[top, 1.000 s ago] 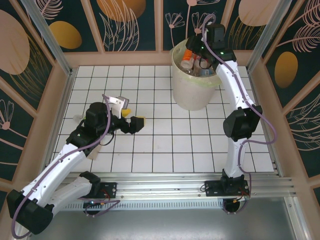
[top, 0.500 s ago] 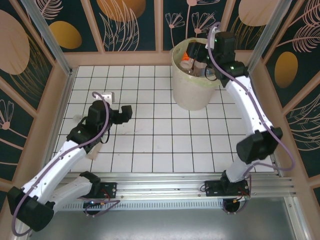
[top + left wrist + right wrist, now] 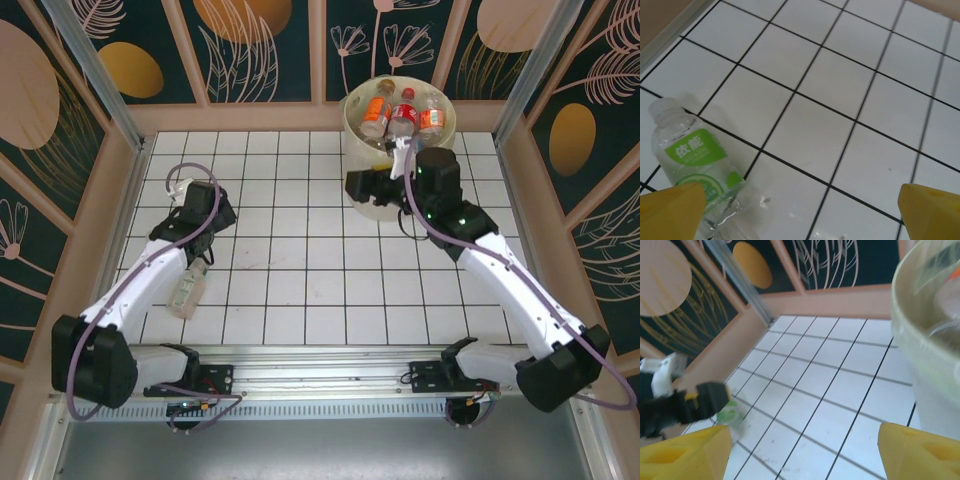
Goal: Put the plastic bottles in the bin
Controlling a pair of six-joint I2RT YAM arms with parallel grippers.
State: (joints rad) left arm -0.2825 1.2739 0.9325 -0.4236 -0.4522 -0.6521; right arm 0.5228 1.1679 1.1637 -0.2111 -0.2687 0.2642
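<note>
The bin stands at the back of the table with three plastic bottles showing in its mouth, red and orange labels up. Two more clear bottles lie on the tiles at the left, one with a green label. My left gripper hovers open over the tiles just right of that bottle, nothing between its yellow fingertips. My right gripper is open and empty in front of the bin's wall, facing left.
Wooden rails and dark patterned panels wall the tiled table on three sides. My left arm's forearm crosses beside a lying bottle. An aluminium post stands at the back left corner.
My right gripper has come out from above the bin and moved in front of it, leaving bottles inside. My left gripper has swung from the table's middle back to the left, over the green-label bottle.
</note>
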